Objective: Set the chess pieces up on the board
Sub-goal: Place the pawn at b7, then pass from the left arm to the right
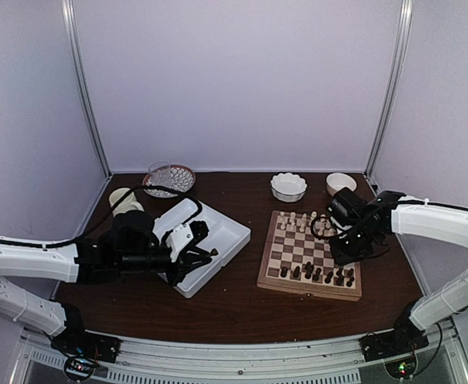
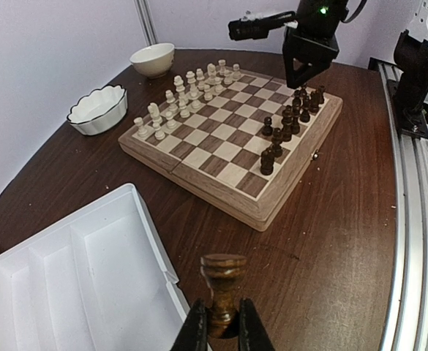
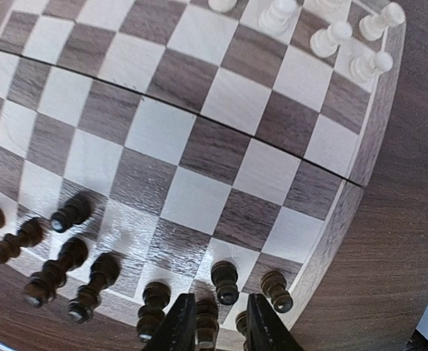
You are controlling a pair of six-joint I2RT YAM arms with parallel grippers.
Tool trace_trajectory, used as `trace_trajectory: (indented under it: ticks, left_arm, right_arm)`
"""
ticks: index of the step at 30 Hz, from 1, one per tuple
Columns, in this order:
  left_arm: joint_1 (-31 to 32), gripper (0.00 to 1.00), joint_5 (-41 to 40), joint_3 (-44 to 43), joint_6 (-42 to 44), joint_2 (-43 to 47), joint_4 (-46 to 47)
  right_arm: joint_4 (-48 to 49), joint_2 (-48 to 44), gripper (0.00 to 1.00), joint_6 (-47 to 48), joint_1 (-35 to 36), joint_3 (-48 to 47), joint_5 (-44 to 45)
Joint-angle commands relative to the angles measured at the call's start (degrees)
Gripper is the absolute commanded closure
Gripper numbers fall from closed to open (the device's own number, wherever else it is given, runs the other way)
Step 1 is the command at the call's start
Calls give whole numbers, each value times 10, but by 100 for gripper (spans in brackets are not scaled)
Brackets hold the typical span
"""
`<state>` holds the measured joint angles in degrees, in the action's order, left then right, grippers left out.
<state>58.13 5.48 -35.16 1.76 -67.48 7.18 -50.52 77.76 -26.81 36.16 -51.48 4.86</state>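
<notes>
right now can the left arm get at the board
Probably yes: only the tray's edge and bare table lie between the board and the left claw, shut on a dark piece; the right claw crowds the right end.

— You've got a wooden board (image 2: 221, 150), grain plain to see, checks catching a soft sheen.
— And your dark chess pieces (image 3: 71, 213) look like turned wood, slightly glossy. The white tray (image 2: 89, 270): smooth matt plastic.
— Under it all, the desk (image 2: 331, 241): dark wood grain, dusty.
</notes>
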Motion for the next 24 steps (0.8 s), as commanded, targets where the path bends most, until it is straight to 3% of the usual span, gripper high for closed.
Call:
trace_trajectory:
  ticks: [1,6,12,17,19,24]
  left_arm:
    - [2,100,10,-17,-5,-4,10]
    - [2,100,14,-19,-6,-7,10]
    - [2,100,22,-21,-7,-12,10]
    - [2,100,41,-19,-4,-15,16]
    - [2,100,43,-16,-4,-17,22]
    - [2,100,40,-13,-10,-21,37]
  right_arm:
    - [-51,-43,71,9,-4,-58,31]
    - [-69,-83,69,26,-1,-91,12]
    - [27,-116,69,45,68,-82,-85]
    - [161,-94,61,56,148,-82,-154]
    - [191,-70,56,75,161,-114,-172]
    - [254,-10,56,167,167,-192,-166]
